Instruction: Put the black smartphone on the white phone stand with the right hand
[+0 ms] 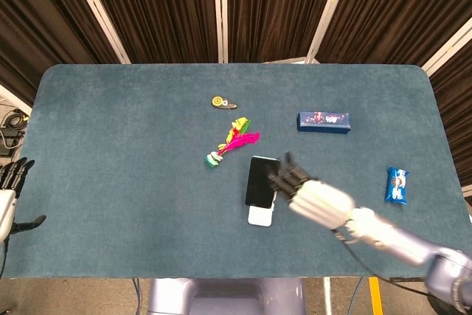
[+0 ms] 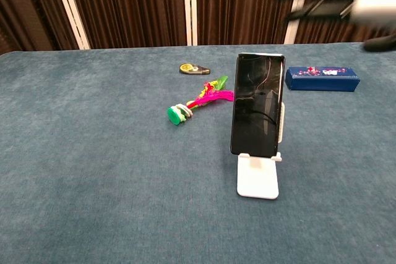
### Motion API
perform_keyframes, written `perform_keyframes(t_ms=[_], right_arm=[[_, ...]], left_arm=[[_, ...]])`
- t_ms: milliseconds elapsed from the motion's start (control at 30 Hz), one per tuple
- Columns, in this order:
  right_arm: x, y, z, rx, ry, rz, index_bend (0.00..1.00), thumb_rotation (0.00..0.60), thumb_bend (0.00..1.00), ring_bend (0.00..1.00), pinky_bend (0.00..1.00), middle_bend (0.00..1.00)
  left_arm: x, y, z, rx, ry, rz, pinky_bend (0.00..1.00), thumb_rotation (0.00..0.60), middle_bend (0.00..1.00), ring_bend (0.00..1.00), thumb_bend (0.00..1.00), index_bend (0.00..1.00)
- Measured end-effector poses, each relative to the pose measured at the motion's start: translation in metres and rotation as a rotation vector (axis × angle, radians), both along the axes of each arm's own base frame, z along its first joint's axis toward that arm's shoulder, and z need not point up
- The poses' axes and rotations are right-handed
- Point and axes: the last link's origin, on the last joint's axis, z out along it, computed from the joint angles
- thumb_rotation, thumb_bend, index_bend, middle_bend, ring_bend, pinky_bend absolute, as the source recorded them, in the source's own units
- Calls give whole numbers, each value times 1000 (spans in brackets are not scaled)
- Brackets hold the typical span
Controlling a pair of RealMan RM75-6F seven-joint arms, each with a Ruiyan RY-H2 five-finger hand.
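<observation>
Black smartphone (image 2: 258, 104) leaning upright on white phone stand (image 2: 258, 178), long axis vertical; right hand (image 1: 308, 195) hovering just right of it, fingers spread, holding nothing; left hand (image 1: 9, 195) idling open, far off

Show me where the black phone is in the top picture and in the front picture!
Head view: the black smartphone sits just below the table's middle, leaning on the white phone stand.
Chest view: the same smartphone stands upright right of centre, on the stand.
Shared landmark: the colourful feather toy, just left of the phone in both.
</observation>
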Motion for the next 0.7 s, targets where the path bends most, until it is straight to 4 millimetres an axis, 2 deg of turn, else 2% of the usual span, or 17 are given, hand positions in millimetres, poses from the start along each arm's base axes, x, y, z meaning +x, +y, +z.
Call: perform_keyframes(t_ms=[100,133,200,333,433,700], right_arm=[[-26,4,19,25,-171,-147,69,600,61,39,68,44],[-41,7,26,35,-250,-239,37,600,20,15,28,19],[-57,13,30,41,-324,-335,5,600,0,0,1,0],[-100,41,35,38,-481,-590,0,600,0,0,0,0],[-115,60,31,53,-551,-697,0,600,0,0,0,0],[-135,93,22,35,-667,-801,0,600,0,0,0,0]], left_arm=[[4,-4,1,8,-1,-18,0,600,0,0,0,0],[5,-6,2,11,-2,-25,0,600,0,0,0,0],[7,-8,3,15,-5,-37,0,600,0,0,0,0],[10,-14,5,18,-15,-57,0,600,0,0,0,0],[12,-16,6,19,-20,-68,0,600,0,0,0,0],[15,-24,11,29,-25,-90,0,600,0,0,0,0]])
